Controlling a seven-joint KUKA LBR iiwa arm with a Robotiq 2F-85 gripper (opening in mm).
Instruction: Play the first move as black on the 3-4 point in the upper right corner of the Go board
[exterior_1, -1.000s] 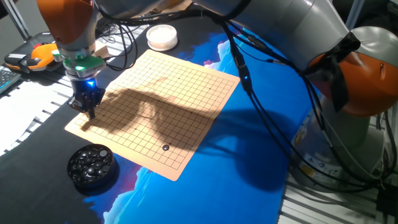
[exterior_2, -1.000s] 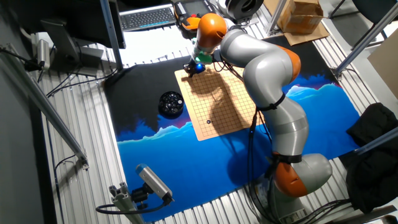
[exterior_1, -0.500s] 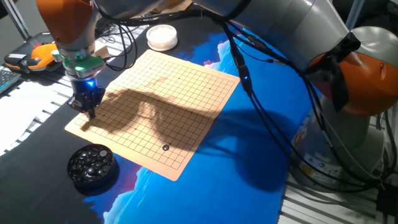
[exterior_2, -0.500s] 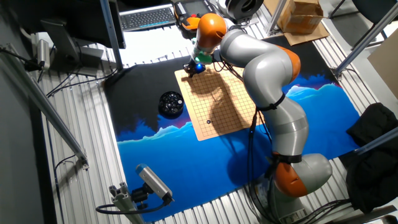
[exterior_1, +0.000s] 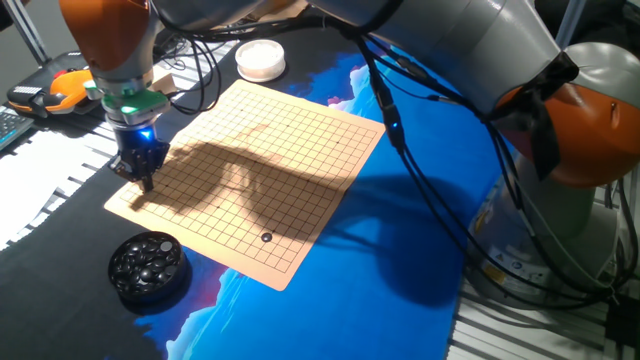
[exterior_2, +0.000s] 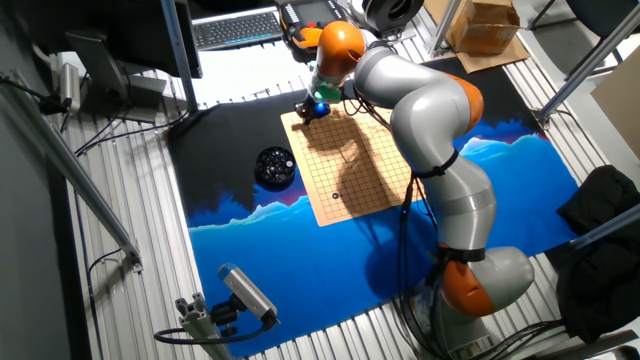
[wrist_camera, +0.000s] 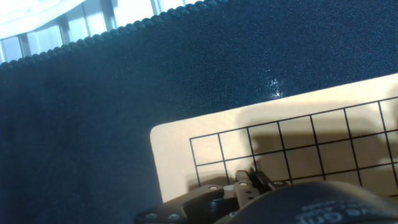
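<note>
My gripper (exterior_1: 142, 181) hangs low over the left corner of the tan Go board (exterior_1: 300, 140), its tips close to the surface. It also shows in the other fixed view (exterior_2: 305, 112). In the hand view the gripper (wrist_camera: 251, 180) has its fingers close together over the corner grid squares, and no stone shows between them. One small glossy black stone (exterior_1: 266, 237) lies on the board near the front corner, far from the gripper; it also shows in the other fixed view (exterior_2: 335, 195).
A round black bowl of black stones (exterior_1: 147, 266) stands on the dark cloth beside the board's front left edge. A white round dish (exterior_1: 260, 60) sits behind the board. A keyboard (exterior_2: 238, 27) and cables lie at the back.
</note>
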